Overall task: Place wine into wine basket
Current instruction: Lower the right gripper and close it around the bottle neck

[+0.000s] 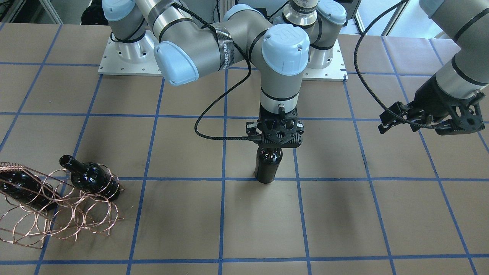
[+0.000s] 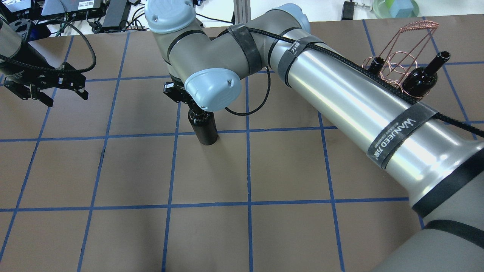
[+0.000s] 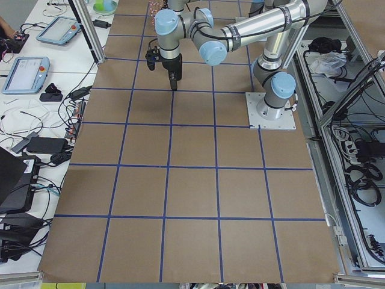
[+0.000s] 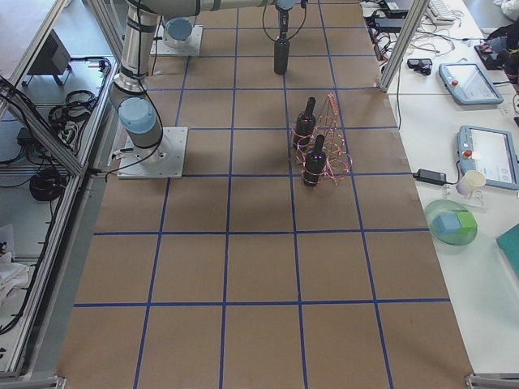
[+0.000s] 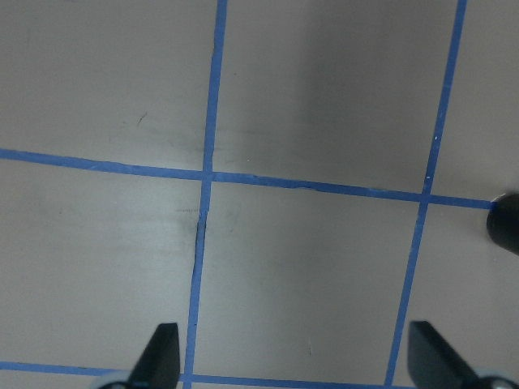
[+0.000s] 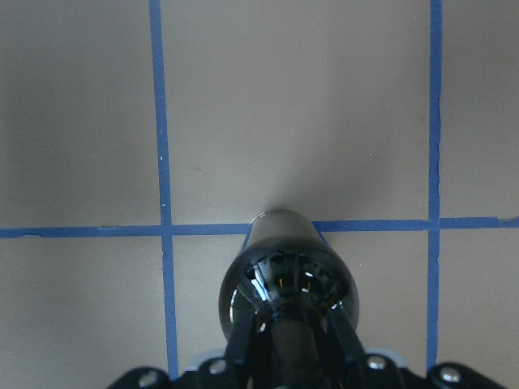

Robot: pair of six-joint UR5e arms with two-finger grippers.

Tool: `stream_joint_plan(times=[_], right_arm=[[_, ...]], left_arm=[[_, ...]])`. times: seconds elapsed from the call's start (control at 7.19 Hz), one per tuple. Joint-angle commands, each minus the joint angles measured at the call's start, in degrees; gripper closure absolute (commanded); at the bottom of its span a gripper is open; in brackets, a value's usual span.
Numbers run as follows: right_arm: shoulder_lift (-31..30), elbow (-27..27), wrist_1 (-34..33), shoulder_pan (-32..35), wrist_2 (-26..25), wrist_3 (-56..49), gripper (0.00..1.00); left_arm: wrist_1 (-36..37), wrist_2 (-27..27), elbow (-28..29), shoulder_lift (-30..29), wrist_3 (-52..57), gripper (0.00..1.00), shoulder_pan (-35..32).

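A near-black wine bottle (image 1: 268, 168) stands upright on the brown table near its middle. It also shows in the overhead view (image 2: 205, 128) and the right wrist view (image 6: 288, 279). My right gripper (image 1: 273, 146) comes straight down over it and is closing on its neck; its fingers (image 6: 243, 340) flank the neck. The copper wire wine basket (image 1: 57, 214) lies at the table's far right end (image 2: 401, 41) and holds two other bottles (image 1: 93, 179) (image 1: 19, 187). My left gripper (image 2: 45, 94) hangs open and empty over the left side, fingertips (image 5: 162, 356) wide apart.
The robot's white base plate (image 1: 221, 72) sits at the table's back edge. My right arm's long forearm (image 2: 359, 109) spans the table diagonally. Desks with tablets (image 4: 478, 154) and a green bowl (image 4: 450, 223) border the table beyond the basket.
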Motion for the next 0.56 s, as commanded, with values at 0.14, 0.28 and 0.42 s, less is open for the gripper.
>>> stream_joint_plan(times=[0.14, 0.28, 0.42], right_arm=[[0.0, -0.1, -0.7, -0.1, 1.6, -2.8, 1.00], [-0.4, -0.2, -0.6, -0.3, 1.3, -4.4, 1.00], [-0.8, -0.2, 0.0, -0.9, 0.6, -6.0, 1.00]], left_arm=[[0.1, 0.0, 0.0, 0.0, 0.0, 0.00, 0.0], [0.1, -0.3, 0.1, -0.2, -0.1, 0.00, -0.2], [0.2, -0.4, 0.2, -0.4, -0.5, 0.00, -1.2]])
